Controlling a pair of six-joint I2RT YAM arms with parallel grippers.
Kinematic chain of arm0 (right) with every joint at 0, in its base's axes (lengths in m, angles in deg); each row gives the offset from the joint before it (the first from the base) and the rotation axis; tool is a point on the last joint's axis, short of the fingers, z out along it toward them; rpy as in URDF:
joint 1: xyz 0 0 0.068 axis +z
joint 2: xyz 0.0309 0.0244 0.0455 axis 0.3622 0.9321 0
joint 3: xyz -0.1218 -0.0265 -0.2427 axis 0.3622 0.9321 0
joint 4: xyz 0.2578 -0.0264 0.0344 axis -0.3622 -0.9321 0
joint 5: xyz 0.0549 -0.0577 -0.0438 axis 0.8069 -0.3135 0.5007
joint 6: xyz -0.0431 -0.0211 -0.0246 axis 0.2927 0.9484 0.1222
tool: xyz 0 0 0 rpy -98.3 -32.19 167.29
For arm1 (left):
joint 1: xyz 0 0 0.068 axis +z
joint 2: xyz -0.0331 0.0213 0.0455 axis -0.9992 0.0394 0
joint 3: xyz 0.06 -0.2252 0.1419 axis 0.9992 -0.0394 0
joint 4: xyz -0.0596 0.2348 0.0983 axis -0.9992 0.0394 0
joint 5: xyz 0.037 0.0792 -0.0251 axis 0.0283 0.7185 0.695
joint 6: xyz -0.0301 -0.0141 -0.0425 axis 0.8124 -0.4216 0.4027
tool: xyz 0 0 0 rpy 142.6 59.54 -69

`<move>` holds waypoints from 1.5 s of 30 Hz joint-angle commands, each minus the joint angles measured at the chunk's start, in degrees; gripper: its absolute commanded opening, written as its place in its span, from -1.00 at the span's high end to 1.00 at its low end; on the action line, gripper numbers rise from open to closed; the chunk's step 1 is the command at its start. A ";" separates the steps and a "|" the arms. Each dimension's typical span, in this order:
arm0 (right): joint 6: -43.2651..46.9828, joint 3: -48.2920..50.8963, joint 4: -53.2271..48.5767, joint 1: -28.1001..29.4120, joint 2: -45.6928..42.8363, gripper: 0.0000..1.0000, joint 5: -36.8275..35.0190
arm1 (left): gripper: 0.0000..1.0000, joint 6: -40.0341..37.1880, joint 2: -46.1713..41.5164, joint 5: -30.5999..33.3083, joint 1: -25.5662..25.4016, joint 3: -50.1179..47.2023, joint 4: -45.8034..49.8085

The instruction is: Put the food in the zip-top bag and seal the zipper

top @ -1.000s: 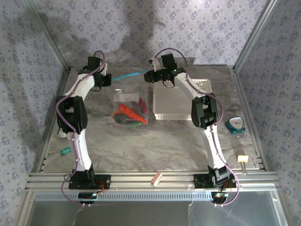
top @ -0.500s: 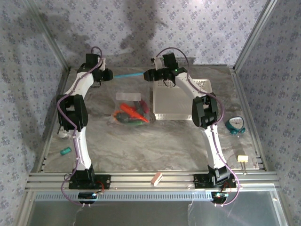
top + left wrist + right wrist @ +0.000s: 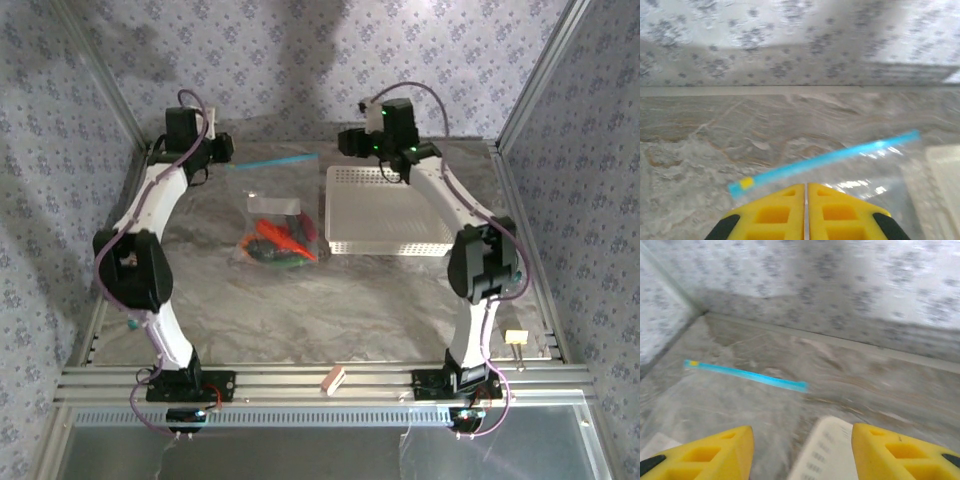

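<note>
1. Marble-patterned table (image 3: pixel 300 300) is sitting inside flower-print walls (image 3: pixel 400 60), with aluminium rails (image 3: pixel 300 388) running along the near edge.
2. I am holding my left claw (image 3: pixel 222 148) at the far-left end of the table. In the left wrist view its yellow fingers (image 3: pixel 775 215) are pressing flat together, and nothing is showing between them.
3. I am holding my right claw (image 3: pixel 348 140) over the far edge, by the back-left corner of the white basket (image 3: pixel 385 215). In the right wrist view both yellow fingers (image 3: pixel 905 450) are standing wide apart and gripping nothing.
4. The zip-top bag (image 3: pixel 270 190) is lying flat on the table between my two claws, just left of the basket.
5. The zipper (image 3: pixel 280 161) is running along the bag's far edge, from near my left claw toward my right one.
   - In the left wrist view the blue strip (image 3: pixel 830 158) is lying just beyond my closed fingertips, with a small yellow tab at its left end.
   - In the right wrist view it (image 3: pixel 747 376) is lying on the table ahead of and to the left of my claw.
   - I cannot tell whether it is pressed sealed.
6. The food (image 3: pixel 278 243) is bunching up in the near end of the bag as a mix of red, orange and green pieces.
7. A tan block (image 3: pixel 333 380) is resting on the front rail, and a small clip (image 3: pixel 516 338) is sitting at the right edge.
</note>
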 commanded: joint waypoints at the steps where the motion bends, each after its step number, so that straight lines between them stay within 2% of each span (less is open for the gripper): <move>1: -3.57 8.44 -1.28 -3.17 -7.52 -0.11 -12.13 | 0.83 0.52 -8.09 -5.00 -6.33 -8.21 -0.98; 4: -5.07 15.79 -2.72 -6.33 -13.63 -0.21 -19.06 | 0.83 3.02 -12.37 -5.97 -10.92 -15.23 -1.65; 8: -6.78 20.26 -9.05 -10.70 -18.79 -0.29 -25.72 | 0.84 6.95 -13.43 -8.43 -12.95 -20.49 -2.17; 15: -6.75 26.00 -12.31 -18.16 -20.93 -0.39 -26.24 | 0.87 6.58 -7.53 -8.09 -12.68 -21.54 -2.94; 19: -6.50 26.97 -12.40 -21.94 -19.28 -0.40 -23.86 | 0.90 5.80 -0.55 -8.51 -11.89 -17.60 -2.55; 23: -5.87 26.65 -11.90 -24.57 -15.93 -0.40 -18.47 | 0.93 5.88 5.97 -8.30 -10.34 -13.59 -2.24; 31: -5.90 25.30 -9.16 -26.15 -8.35 -0.38 -6.55 | 0.89 7.24 10.53 -9.58 -8.68 -8.98 -3.63; 37: -6.96 23.07 -7.71 -26.11 -3.65 -0.36 -1.98 | 0.73 6.54 3.68 -8.93 -8.68 -9.57 -3.73; 45: -8.15 22.83 -5.77 -24.02 -2.03 -0.34 2.00 | 0.67 3.52 -10.58 -2.97 -6.92 -13.27 -0.01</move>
